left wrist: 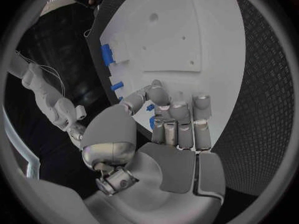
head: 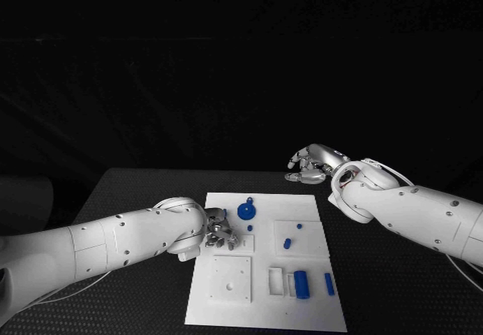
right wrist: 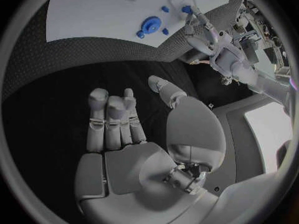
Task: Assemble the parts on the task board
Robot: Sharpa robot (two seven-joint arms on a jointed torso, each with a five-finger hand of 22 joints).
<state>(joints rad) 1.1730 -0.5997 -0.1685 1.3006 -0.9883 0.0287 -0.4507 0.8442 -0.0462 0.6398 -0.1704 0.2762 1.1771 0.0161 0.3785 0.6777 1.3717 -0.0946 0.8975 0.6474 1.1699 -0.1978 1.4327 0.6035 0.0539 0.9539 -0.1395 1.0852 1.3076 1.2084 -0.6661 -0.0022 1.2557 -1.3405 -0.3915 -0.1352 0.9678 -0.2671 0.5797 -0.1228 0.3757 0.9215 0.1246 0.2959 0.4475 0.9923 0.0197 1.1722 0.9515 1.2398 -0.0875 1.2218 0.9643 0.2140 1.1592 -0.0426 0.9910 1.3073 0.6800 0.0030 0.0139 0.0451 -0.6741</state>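
Left hand works the board's left edge while the right hand waits off it.

Left of centre in the head view, the left hand point(head: 220, 235) hovers over the task board point(head: 264, 307), fingers point(left wrist: 179, 122) curled together near a small blue part point(left wrist: 151, 107); whether they pinch it, I cannot tell. Blue parts point(head: 301, 285) lie lower right. At upper right, the right hand point(head: 308, 167) hovers over the desk point(head: 141, 188), holding nothing, fingers loosely apart, likely staying clear.

White arms point(head: 111, 244), silver hands point(head: 220, 236) (dark screws)
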